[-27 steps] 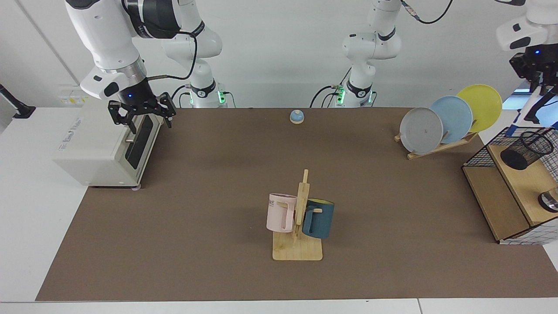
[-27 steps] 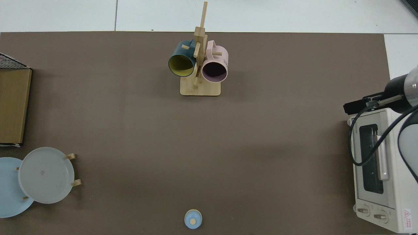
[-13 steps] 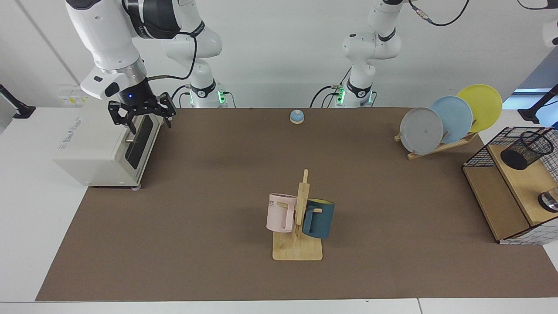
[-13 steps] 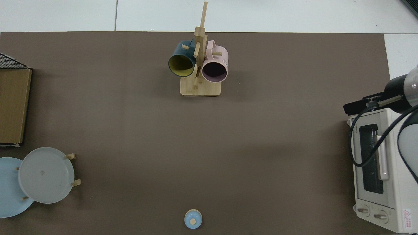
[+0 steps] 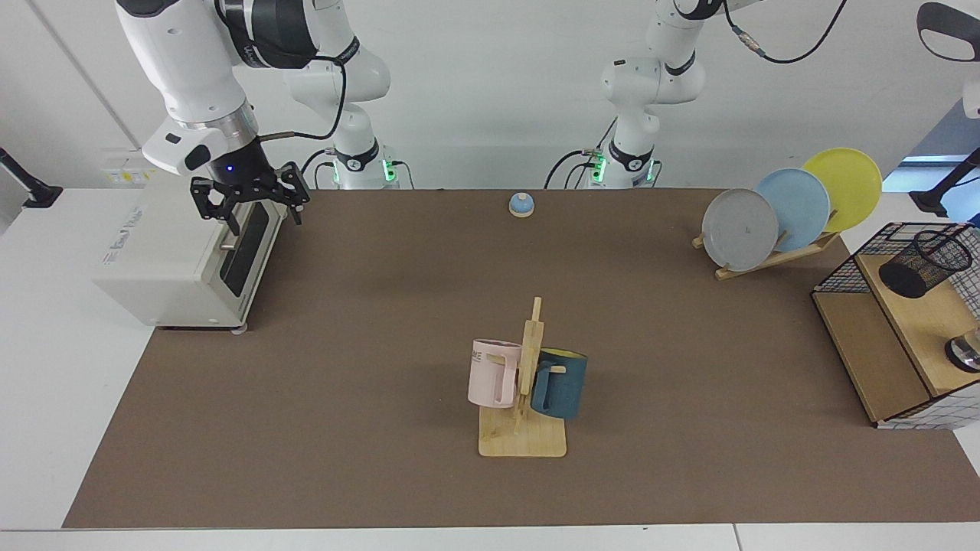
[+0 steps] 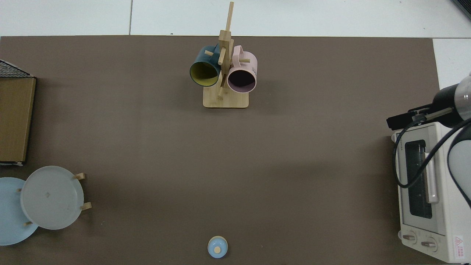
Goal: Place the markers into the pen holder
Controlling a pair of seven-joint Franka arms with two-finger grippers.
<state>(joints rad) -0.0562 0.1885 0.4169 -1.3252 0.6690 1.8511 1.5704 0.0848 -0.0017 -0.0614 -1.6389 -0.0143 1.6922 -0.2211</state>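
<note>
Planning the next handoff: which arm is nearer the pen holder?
Left. Part of the left arm shows high above the pen holder, its gripper out of view. The right gripper hovers by the toaster oven, across the table.

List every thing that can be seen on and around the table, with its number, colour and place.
pen holder: 1, black mesh, on the shelf's upper board
marker: 0 visible
shelf: 1, wood with black wire, facing view's right edge
plates: 3, grey, blue, yellow, in a wooden rack
mugs: 2, pink and teal, on the wooden mug tree
bell: 1, blue, near the arms' bases
toaster oven: 1, white, below the right tool
mat: 1, brown
right tool: open, empty
left arm: reaches up; its tool is out of view
</note>
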